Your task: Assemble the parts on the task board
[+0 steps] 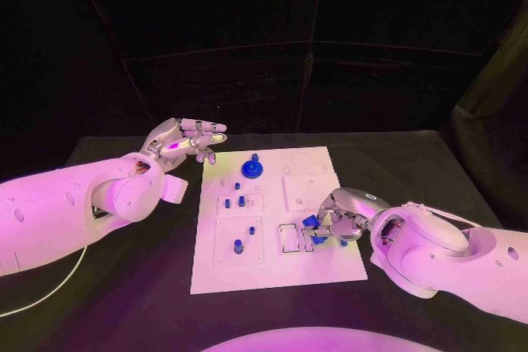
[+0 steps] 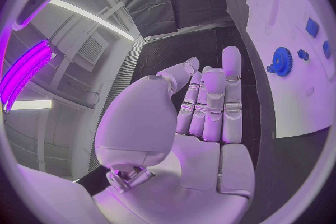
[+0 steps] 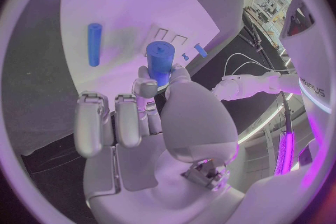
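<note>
Right robot hand [image 1: 339, 224] pinches a small blue cylinder part [image 3: 159, 63], held just over the white task board [image 1: 330, 268] nr its right edge. Left robot hand [image 1: 185, 142] raised off board's far-left corner, fingers apart, holding nothing. Blue gear [image 1: 252, 169] sits on board's far end.

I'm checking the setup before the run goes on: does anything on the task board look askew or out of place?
Nothing stands out. The task board lies flat, the blue gear and small blue pegs sit on it, and the right hand holds a blue cylinder above it. The left hand holds nothing.
</note>
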Motion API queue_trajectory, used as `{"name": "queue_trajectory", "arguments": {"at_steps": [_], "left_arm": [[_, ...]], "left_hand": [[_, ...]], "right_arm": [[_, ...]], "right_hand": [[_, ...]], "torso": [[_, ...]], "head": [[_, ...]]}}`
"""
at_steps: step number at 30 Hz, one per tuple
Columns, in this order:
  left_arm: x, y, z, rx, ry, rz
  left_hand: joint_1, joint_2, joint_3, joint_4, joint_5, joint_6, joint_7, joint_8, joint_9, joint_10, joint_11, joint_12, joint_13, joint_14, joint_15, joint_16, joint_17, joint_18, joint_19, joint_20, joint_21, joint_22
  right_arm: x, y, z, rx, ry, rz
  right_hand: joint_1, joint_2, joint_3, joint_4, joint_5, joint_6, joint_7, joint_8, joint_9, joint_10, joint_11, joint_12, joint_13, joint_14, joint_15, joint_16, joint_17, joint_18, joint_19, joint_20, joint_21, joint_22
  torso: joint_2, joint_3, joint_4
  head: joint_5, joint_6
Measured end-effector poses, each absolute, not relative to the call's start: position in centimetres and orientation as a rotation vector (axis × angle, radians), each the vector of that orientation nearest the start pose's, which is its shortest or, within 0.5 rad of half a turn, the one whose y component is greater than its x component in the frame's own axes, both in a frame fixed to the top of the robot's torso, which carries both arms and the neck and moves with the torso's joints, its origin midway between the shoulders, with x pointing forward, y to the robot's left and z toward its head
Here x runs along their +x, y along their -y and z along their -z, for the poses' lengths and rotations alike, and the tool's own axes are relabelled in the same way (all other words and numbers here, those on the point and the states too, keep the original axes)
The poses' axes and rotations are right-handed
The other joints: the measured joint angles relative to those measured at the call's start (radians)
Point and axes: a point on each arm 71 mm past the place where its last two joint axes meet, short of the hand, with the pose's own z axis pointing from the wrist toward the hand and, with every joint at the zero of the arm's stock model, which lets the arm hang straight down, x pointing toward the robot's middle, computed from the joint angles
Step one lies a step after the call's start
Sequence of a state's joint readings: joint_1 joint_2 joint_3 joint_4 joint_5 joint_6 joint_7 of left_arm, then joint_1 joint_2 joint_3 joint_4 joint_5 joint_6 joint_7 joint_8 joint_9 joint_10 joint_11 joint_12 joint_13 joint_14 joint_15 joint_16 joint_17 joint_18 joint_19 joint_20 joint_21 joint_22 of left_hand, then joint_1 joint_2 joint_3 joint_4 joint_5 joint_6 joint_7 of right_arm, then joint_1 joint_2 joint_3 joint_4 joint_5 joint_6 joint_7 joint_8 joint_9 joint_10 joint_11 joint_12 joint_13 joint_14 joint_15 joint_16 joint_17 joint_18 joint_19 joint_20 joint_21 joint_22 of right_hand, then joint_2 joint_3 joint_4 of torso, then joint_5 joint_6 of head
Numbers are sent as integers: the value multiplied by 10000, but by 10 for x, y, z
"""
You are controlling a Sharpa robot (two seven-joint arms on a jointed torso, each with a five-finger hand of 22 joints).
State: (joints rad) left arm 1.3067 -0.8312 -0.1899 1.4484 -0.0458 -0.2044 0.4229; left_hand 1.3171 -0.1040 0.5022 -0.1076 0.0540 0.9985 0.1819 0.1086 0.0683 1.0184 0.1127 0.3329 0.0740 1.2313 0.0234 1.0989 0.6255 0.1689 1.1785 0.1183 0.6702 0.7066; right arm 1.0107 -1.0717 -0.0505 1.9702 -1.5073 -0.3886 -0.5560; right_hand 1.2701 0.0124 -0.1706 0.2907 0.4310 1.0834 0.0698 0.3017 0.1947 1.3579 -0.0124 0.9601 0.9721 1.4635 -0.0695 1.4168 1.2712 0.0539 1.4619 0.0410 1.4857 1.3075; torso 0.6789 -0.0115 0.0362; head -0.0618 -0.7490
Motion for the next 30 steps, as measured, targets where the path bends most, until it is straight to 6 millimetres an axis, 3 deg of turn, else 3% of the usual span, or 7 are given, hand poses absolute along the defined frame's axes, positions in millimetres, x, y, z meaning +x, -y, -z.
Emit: {"name": "queue_trajectory", "arguments": {"at_steps": [8, 12, 20, 30], "left_arm": [[501, -221, 181, -9683, -15133, 15365], [500, -220, 181, -9677, -15150, 15386], [500, -220, 181, -9671, -15161, 15406], [500, -220, 181, -9673, -15166, 15408]], "left_hand": [[0, 0, 0, 0, 0, 0, 0, 0, 0, 0, 0, 0, 0, 0, 0, 0, 0, 0, 0, 0, 0, 1], [0, 0, 0, 0, 0, 0, 0, 0, 0, 0, 0, 0, 0, 0, 0, 0, 1, 0, 0, 0, 0, 1], [0, 0, 0, 0, 0, 0, 0, 0, 0, 0, 0, 0, 0, 0, 0, 0, 1, 0, 0, 0, 0, 1], [0, 0, 0, 0, 0, 0, 0, 0, 0, 0, 0, 0, 0, 0, 0, 0, 1, -1, 0, 0, 0, 1]], "right_arm": [[365, 190, 229, 1594, -19150, -5424], [370, 177, 235, 1603, -19414, -5514], [374, 167, 240, 1548, -19777, -5462], [376, 163, 241, 1342, -19874, -5347]], "right_hand": [[-99, 99, -166, 3, 227, 37, 37, -3, 3, 39, -39, 0, 53, 32, -39, 11, 57, 1, 0, 0, 37, 0], [-370, 359, -390, 6, 138, 131, 56, -91, 224, 40, -39, -196, 18, 32, -39, 48, 90, 0, -1, 0, 37, -1], [-684, 273, -535, 13, 70, 348, -91, -91, 328, 91, -91, -235, 31, 31, -42, 58, 176, 1, 37, -38, 37, -1], [-886, 304, -788, -11, -529, 506, -248, -145, 459, 162, -89, -351, 105, 31, -42, 97, 162, 0, 36, -37, 37, -1]], "torso": [[16, -6, 7], [21, -9, 7], [25, -10, 7], [22, -9, -7]], "head": [[75, -1], [103, -15], [143, -57], [177, -91]]}}
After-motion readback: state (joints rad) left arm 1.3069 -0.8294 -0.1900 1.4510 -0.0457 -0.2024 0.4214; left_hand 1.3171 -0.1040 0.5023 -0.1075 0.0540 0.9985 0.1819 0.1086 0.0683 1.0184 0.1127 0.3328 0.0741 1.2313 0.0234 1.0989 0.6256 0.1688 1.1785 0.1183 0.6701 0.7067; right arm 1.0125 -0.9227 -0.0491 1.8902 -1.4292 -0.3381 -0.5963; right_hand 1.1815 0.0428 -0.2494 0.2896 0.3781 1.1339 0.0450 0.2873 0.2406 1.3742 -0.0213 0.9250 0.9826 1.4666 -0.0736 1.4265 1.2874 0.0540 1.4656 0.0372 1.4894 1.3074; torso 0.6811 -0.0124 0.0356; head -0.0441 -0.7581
